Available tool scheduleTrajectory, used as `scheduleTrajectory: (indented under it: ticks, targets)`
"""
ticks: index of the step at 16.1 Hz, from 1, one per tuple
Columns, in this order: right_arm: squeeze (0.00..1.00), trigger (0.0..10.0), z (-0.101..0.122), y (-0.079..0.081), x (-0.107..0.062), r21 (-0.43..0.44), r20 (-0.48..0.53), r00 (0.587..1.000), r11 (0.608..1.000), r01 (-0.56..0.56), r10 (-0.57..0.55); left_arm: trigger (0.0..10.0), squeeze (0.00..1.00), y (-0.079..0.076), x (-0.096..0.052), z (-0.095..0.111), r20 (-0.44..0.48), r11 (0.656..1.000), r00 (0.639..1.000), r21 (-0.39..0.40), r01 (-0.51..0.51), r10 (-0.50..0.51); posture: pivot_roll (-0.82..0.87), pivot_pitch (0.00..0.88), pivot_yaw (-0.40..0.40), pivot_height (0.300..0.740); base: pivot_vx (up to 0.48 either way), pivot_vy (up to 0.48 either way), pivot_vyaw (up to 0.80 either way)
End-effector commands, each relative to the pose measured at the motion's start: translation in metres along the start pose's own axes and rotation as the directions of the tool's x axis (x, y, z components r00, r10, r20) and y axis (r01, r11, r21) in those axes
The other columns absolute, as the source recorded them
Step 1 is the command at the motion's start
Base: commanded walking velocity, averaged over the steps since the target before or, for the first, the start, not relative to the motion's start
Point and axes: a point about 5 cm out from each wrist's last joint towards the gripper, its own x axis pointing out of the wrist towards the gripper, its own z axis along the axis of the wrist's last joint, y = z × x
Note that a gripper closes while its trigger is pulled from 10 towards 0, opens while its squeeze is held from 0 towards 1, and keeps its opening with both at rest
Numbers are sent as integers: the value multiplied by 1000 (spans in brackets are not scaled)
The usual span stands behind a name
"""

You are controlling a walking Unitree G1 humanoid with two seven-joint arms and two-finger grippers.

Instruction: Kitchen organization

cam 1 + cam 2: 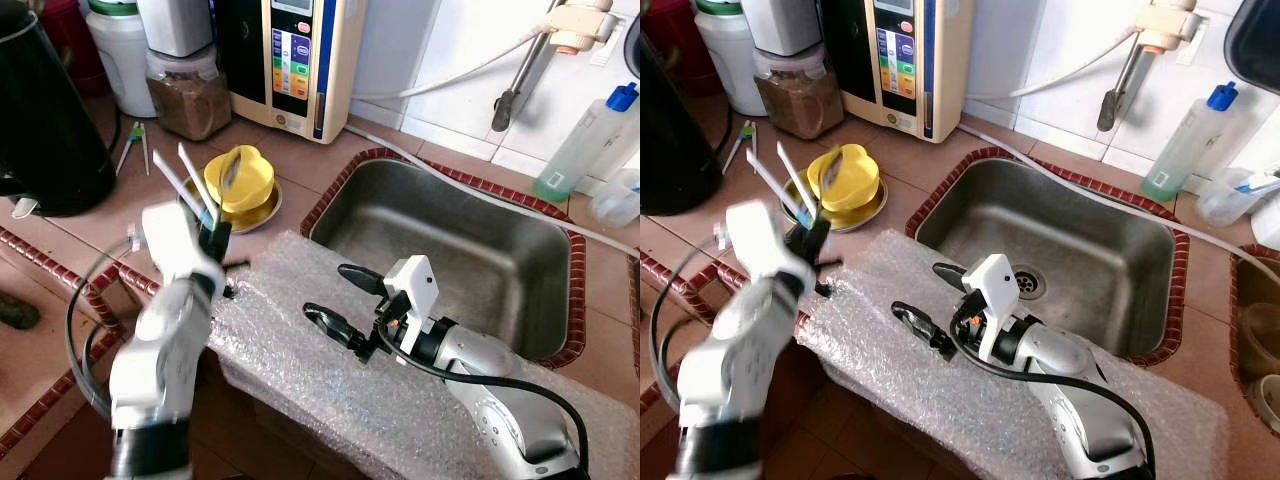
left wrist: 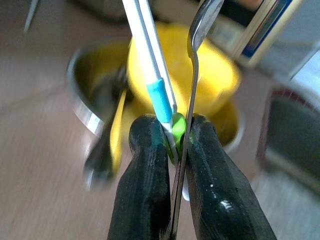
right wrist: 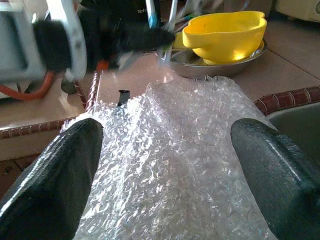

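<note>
My left gripper (image 1: 212, 232) is shut on a bundle of utensils: two white sticks with blue and green bands (image 2: 150, 55) and a metal spoon (image 2: 198, 30). It holds them upright just in front of a yellow bowl (image 1: 240, 180) that sits in a shallow steel dish (image 1: 268, 214). In the left wrist view a dark utensil with a yellow handle (image 2: 107, 135) lies in that dish. My right gripper (image 1: 328, 292) is open and hovers low over a sheet of bubble wrap (image 1: 300, 370), with nothing between its fingers (image 3: 55, 175).
The bubble wrap covers the counter edge beside a steel sink (image 1: 450, 250). A black kettle (image 1: 45, 110) stands at far left. A jar of brown powder (image 1: 190, 95) and a water purifier (image 1: 290, 60) stand at the back, a blue-capped bottle (image 1: 585, 140) at right.
</note>
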Motion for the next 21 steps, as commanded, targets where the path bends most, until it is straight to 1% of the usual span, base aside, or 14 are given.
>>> scheduleTrajectory:
  ticks: [1,2,3,4,5,7,8,9,11,13,15,17,20,21]
  targets:
    - [0,10000,0,-4,-2,-10,-2,1000,1000,12,-12,2667,0,-7,5,13,61,998,998,46,33,-36,7,87,-63,740,0,0,0]
    - [0,10000,0,-4,-2,-9,-1,1000,1000,15,-15,3451,0,-11,8,17,63,999,997,7,39,-39,7,87,-61,740,0,0,0]
    - [0,10000,-1,-4,-2,-8,1,1000,1000,22,-22,8941,0,-19,12,20,75,997,994,6,74,-74,5,85,-57,740,0,0,0]
    - [0,10000,-1,-4,-2,-8,2,1000,1000,25,-25,9843,0,-20,13,20,75,997,995,-1,74,-73,3,84,-55,740,0,0,0]
    - [0,10000,-1,-5,-2,-8,3,1000,999,31,-31,10000,0,-23,16,20,63,997,996,-38,71,-69,2,83,-54,740,0,0,0]
    - [0,10000,-2,-6,-3,-10,3,999,999,37,-37,10000,0,-23,23,20,37,997,998,-58,43,-41,0,82,-52,740,0,0,0]
    - [0,10000,-2,-6,-3,-11,3,999,999,37,-37,10000,0,-21,27,23,36,995,999,-100,15,-11,0,81,-51,740,0,0,0]
    - [0,10000,-2,-6,-3,-13,1,999,999,39,-39,10000,0,-18,31,25,11,983,999,-178,-37,40,0,81,-51,740,0,0,0]
    - [0,10000,-3,-5,-4,-14,1,999,999,39,-39,10000,0,-18,31,21,-70,954,996,-289,-81,63,1,83,-48,740,0,0,0]
    - [0,10000,-4,-5,-4,-14,0,999,999,40,-40,10000,0,-24,31,25,-100,962,995,-268,-57,31,4,87,-46,740,0,0,0]
    - [0,10000,-5,-5,-4,-12,-2,999,999,38,-38,10000,0,-31,28,27,-171,955,985,-292,-58,7,7,88,-44,740,0,0,0]
    - [0,10000,-5,-4,-3,-13,-4,999,999,37,-37,10000,0,-29,26,25,-238,965,971,-250,-75,14,9,89,-44,740,0,0,0]
    - [0,10000,-6,-5,-3,-18,-6,999,999,35,-35,10000,0,-26,27,32,-277,975,961,-211,-72,11,18,89,-38,740,0,0,0]
    - [0,10000,-6,-5,-2,-19,-6,999,999,34,-34,10000,0,-26,27,37,-317,967,949,-241,-87,6,20,90,-36,740,0,0,0]
